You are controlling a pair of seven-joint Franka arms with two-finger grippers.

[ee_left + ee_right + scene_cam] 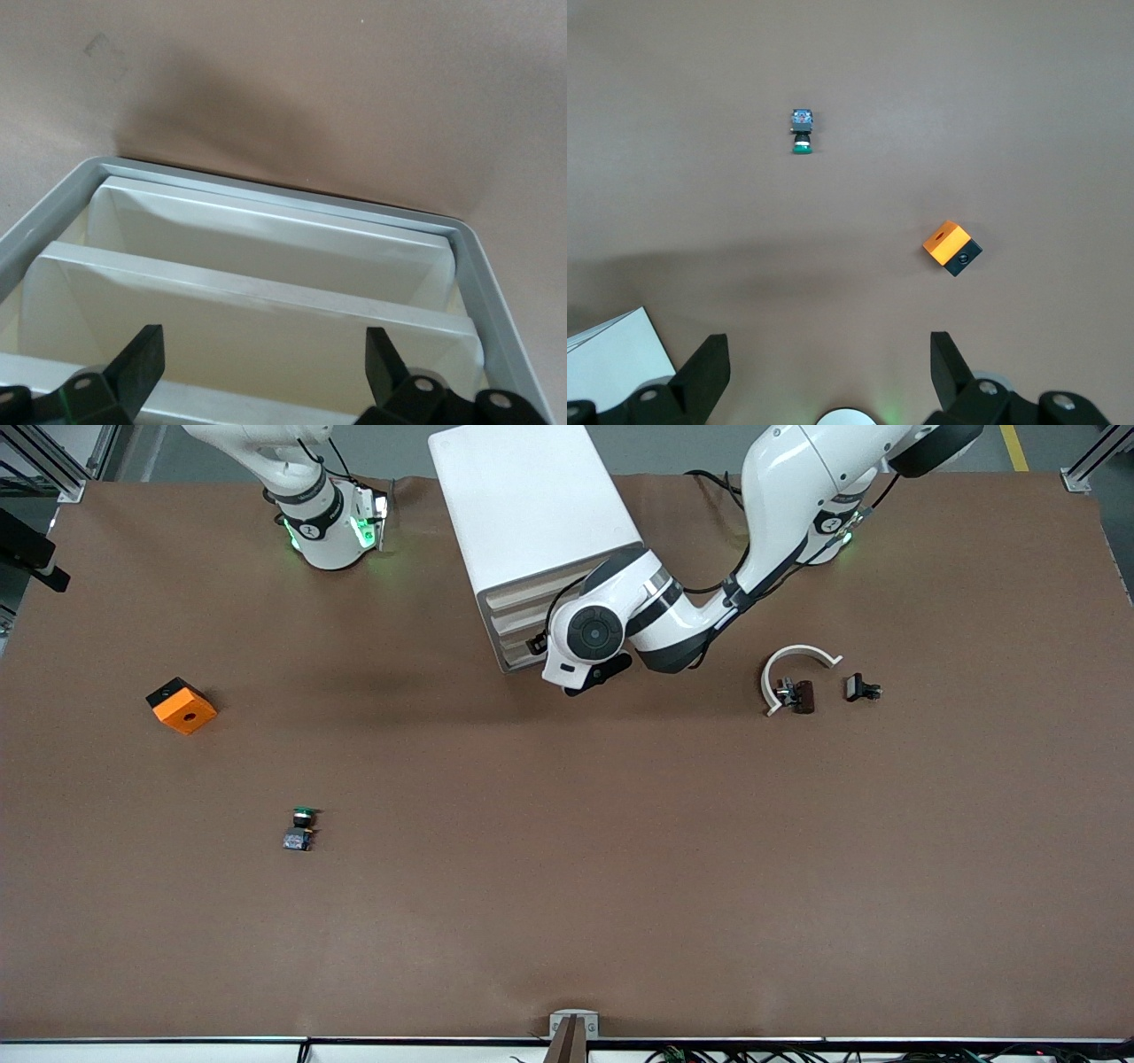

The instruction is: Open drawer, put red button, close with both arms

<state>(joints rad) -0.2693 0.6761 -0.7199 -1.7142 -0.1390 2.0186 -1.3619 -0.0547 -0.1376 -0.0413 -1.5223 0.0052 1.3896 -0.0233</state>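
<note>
Progress was nil, we judged: drawers (523,624) looked shut. We saw left gripper (263,350) spread wide at their fronts, and right gripper (828,354) likewise spread, waiting over the table (567,921). Red button (800,696) lay beside white arc (797,654), toward the left arm's end.

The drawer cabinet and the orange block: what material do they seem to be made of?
The drawer cabinet looks like smooth white plastic: matte top, grey molded frame around cream drawer fronts in the left wrist view. The orange block seems plastic too, matte orange with a black side and a round hole; it could also be painted.

The drawer cabinet (532,522) stands mid-surface (620,886) at the robots' edge, the cube (182,706) near the right arm's end.
</note>
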